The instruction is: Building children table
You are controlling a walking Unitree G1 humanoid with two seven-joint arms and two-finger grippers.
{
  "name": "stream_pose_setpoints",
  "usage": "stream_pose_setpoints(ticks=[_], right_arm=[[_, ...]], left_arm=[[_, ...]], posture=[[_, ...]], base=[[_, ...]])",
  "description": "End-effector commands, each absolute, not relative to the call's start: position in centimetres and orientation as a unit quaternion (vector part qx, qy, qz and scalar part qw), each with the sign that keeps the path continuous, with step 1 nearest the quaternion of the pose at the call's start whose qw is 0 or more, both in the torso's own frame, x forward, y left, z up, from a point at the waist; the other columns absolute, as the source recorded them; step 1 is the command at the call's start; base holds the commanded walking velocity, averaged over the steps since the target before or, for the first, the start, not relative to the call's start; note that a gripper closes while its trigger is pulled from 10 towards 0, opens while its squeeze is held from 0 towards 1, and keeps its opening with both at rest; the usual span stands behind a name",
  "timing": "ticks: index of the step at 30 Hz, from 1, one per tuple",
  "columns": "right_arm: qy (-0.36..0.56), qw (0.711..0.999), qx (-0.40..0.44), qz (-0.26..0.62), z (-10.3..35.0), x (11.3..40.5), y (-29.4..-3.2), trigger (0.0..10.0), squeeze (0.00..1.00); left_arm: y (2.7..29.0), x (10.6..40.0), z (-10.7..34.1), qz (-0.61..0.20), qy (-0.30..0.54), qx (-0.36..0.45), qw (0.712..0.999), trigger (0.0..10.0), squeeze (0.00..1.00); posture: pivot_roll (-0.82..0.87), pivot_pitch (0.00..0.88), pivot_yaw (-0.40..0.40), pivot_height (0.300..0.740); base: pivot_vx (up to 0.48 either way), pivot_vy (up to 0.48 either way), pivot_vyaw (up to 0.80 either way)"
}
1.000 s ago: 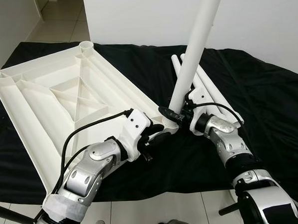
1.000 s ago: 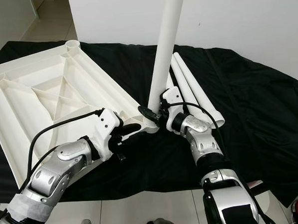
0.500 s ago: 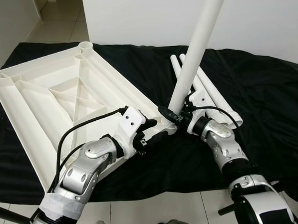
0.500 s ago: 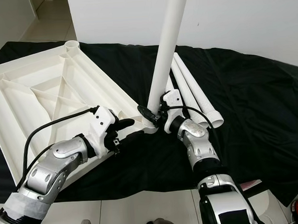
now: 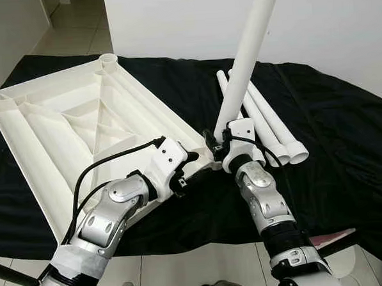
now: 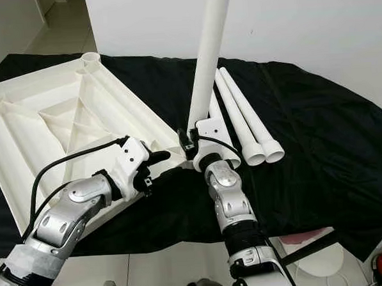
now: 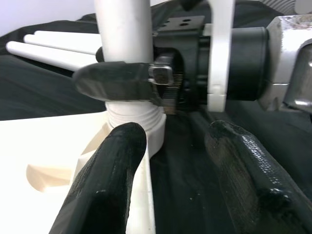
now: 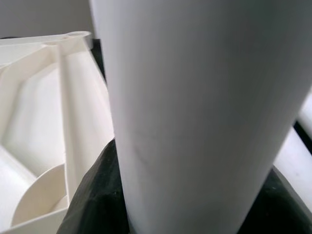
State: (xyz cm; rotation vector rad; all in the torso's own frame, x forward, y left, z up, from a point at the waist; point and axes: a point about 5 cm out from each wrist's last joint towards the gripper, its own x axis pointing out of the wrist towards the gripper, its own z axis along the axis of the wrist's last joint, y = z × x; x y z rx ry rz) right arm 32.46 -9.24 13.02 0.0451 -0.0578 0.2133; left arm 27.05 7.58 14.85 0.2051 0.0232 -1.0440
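We see the upturned tabletop (image 5: 81, 123) on black cloth (image 5: 345, 148); our right end effector (image 5: 218, 143) clamps the first leg (image 5: 241, 70) upright in the 5 o'clock corner socket, left end effector (image 7: 165, 180) spread beside it. We judge three legs (image 5: 270, 123), at 3 o'clock, remain unfitted.

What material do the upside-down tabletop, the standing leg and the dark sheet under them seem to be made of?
Tabletop: probably moulded plastic, matte off-white; its underside shows cast ribs and round corner sockets.
Standing leg: likely the same plastic, a smooth matte white tube, with a threaded end seen in the left wrist view.
Sheet: looks like black woven cloth; it lies in soft folds and wrinkles.
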Motion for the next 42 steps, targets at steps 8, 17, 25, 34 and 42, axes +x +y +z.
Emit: stream_pose_setpoints(ticks=[8,17,25,34,42], right_arm=[[-0.043,0.992,0.050,0.111,14.2,32.0,-8.9,10.0,1.00],[-0.030,0.980,0.017,0.194,13.6,31.3,-10.1,10.0,0.11],[-0.033,0.958,-0.032,0.282,13.5,31.8,-12.0,10.0,0.00],[-0.030,0.931,-0.074,0.356,13.7,33.2,-13.3,10.0,0.00],[0.004,0.912,-0.072,0.403,12.7,34.3,-12.9,0.0,0.00]], left_arm=[[7.5,27.4,15.1,-0.504,0.003,0.106,0.857,10.0,0.00],[7.6,27.4,15.0,-0.505,0.004,0.108,0.856,10.0,0.00],[7.5,27.5,15.2,-0.509,0.001,0.106,0.855,10.0,0.00],[7.3,26.5,15.0,-0.542,0.010,0.100,0.834,10.0,0.00],[7.3,26.2,15.1,-0.548,0.012,0.105,0.830,10.0,0.00]], posture=[[0.11,0.000,-0.096,0.740],[0.10,0.000,-0.090,0.740],[0.10,0.000,-0.089,0.740],[0.11,0.000,-0.089,0.740],[0.13,0.000,-0.098,0.740]], base=[[0.000,0.000,0.00],[0.000,0.000,0.00],[0.000,0.000,0.00],[0.000,0.000,0.00],[0.000,0.000,0.00]])
